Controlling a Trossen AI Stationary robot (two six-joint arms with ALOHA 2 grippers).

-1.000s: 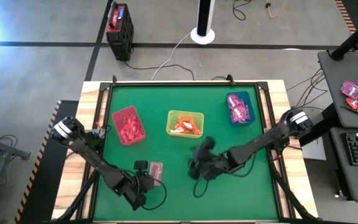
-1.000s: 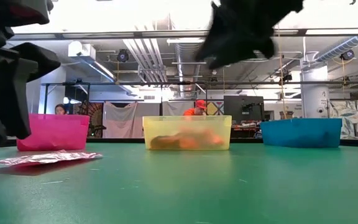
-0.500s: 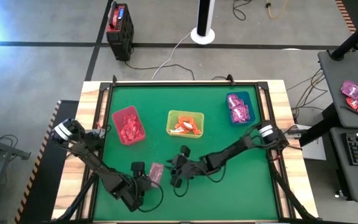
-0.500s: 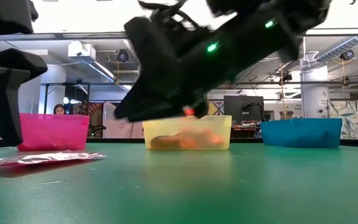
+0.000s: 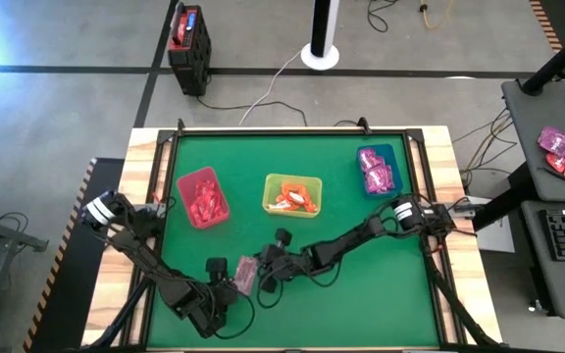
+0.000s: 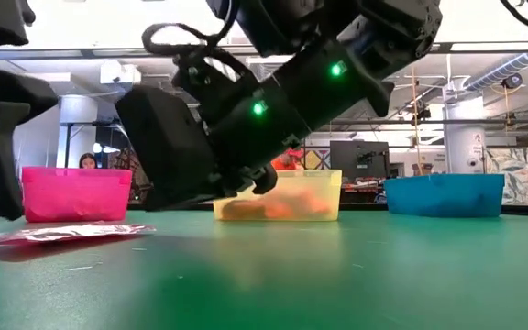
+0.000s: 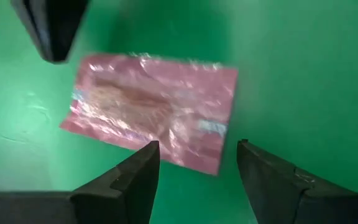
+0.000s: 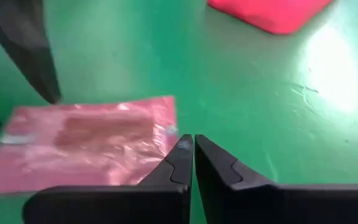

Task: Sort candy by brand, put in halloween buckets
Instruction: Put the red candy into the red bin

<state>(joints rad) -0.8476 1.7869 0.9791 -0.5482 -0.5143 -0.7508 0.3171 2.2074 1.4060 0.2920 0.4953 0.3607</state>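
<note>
Both grippers meet at one pink candy packet on the green table.

The dull reddish-pink packet (image 5: 246, 274) lies flat near the table's front, apart from the three bins. The left gripper (image 7: 194, 163) hangs over it, fingers spread wide, holding nothing. The right gripper (image 8: 193, 155) sits just beside the packet's edge, fingers pressed together on nothing. Red bin (image 5: 202, 197), yellow-green bin (image 5: 293, 194) and teal bin (image 5: 378, 169) already hold candy.

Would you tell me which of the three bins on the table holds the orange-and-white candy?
The yellow-green bin, the middle one of the row, holds it. The red bin to its left holds reddish packets, and the blue bin to its right holds magenta ones.
</note>
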